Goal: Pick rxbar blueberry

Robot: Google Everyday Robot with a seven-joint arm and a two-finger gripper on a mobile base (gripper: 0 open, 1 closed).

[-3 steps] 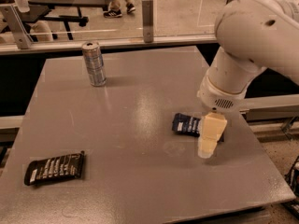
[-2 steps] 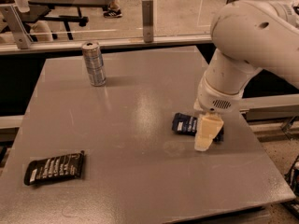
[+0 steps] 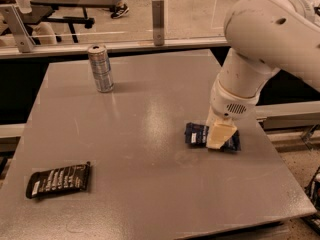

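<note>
Camera view shows you that the gripper has shifted over the last second. It sat a little past the rxbar blueberry, toward the near right corner of the bench; now it hangs right over the bar's middle, with wrapper showing on both sides of it. You cannot tell whether the gripper is spread or closed, nor whether it touches the wrapper. I judge that the approach is nearly lined up and the grasp itself is not yet made.

Your target lies flat near the right edge of the bench, roughly halfway between the far and near edges. It is a small dark navy bar with a glossy wrapper and pale lettering. The black bar by the near left corner and the can toward the far left are well apart from it.
</note>
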